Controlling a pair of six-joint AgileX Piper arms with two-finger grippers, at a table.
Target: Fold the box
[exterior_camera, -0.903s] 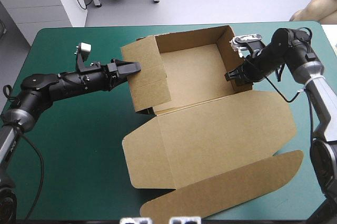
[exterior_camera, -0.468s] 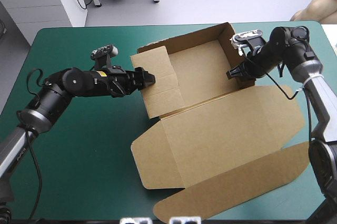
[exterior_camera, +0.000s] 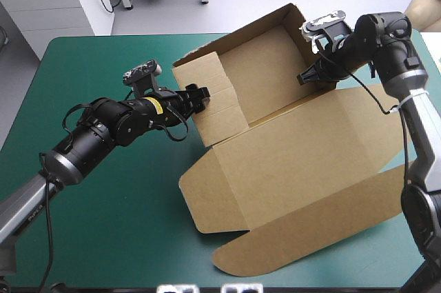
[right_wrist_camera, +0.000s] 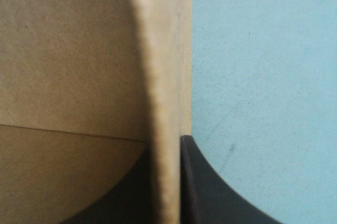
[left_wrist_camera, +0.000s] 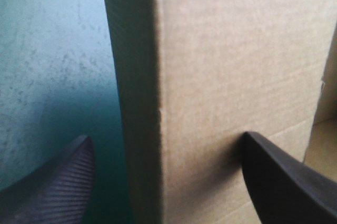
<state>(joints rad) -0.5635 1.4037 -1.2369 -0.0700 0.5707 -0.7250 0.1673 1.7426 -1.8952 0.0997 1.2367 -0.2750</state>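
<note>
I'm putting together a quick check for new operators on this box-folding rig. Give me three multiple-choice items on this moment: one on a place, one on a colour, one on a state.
1. Where does the right gripper hold the brown cardboard box?
A. its right wall
B. its flat lid
C. its left wall

2. What colour is the table cover?
A. grey
B. teal-green
C. red

3. How is the left gripper set?
A. shut in a pointed arch
B. shut on a white cloth
C. open, fingers apart at the box's left wall

Answers: 1 A, the right wrist view shows the wall's edge pinched between its fingers. 2 B, the cover shows all round the box. 3 C, the left wrist view shows its fingers wide apart.
</note>
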